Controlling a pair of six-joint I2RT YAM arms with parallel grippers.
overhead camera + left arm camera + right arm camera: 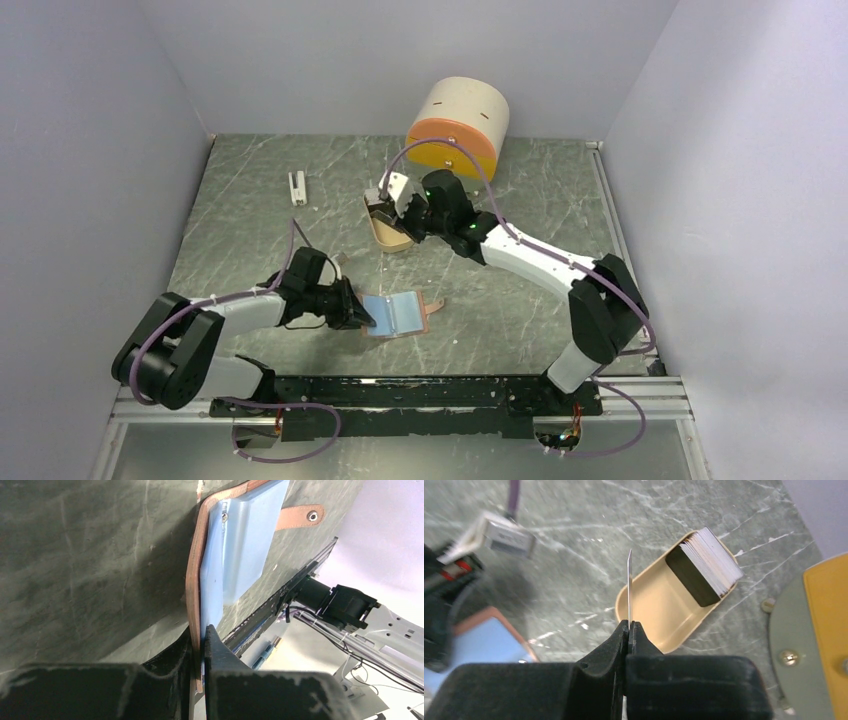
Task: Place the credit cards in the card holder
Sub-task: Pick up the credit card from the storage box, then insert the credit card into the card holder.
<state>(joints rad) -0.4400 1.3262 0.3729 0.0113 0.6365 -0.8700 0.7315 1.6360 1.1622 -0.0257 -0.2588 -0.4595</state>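
The salmon-pink card holder point(402, 313) lies open on the table, its clear inner pockets facing up. My left gripper point(358, 312) is shut on its left edge. In the left wrist view the fingers point(220, 652) pinch the holder's rim point(193, 580), with the snap strap point(302, 516) at the far end. My right gripper point(383, 210) hovers over the beige tray point(390, 238), shut on one thin credit card seen edge-on point(629, 585). A stack of credit cards point(709, 565) stands in the tray's far end point(659, 615). The holder also shows in the right wrist view point(494, 642).
A beige drawer unit with an orange and yellow front stands at the back, close behind the right gripper. A small white stapler lies at the back left. Grey walls close in the left, right and back.
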